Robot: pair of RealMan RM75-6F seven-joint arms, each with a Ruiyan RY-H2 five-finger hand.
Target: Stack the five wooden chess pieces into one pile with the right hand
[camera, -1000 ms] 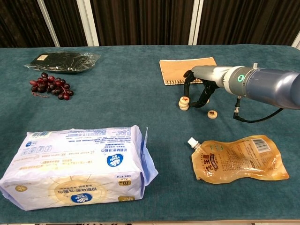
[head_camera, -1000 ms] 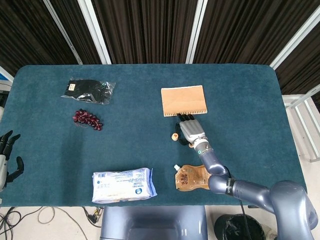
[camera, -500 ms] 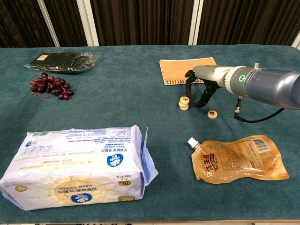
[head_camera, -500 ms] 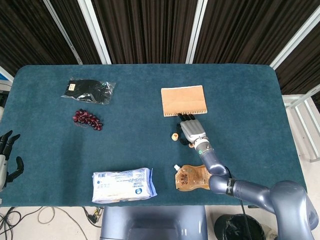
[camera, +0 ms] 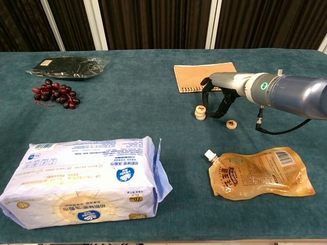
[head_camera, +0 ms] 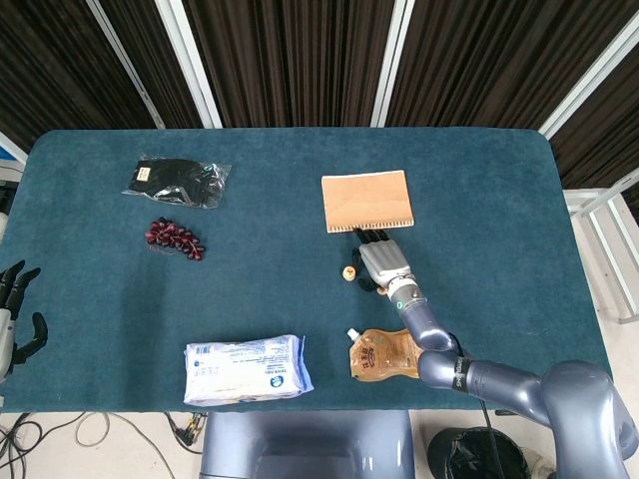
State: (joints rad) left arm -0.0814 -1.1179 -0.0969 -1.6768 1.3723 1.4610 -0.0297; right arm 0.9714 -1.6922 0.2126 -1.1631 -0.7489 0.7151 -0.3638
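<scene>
A short stack of round wooden pieces [camera: 200,112] stands beside one loose piece [camera: 231,124].

We see both views evenly and brightly lit, seemingly from overhead, with no harsh contrast. Shadows are soft and short: a faint one lies under the right hand [camera: 220,97] and beneath the tissue pack [camera: 84,176] along its lower edge. Mild glare shows on the glossy pouch [camera: 260,172] and on the grey arm shell [camera: 291,94]. The dark curtains [head_camera: 300,60] swallow detail. Focus is sharp across the table [head_camera: 499,180], though small things look coarse from the head view. Straight edges bow slightly toward the corners.
</scene>
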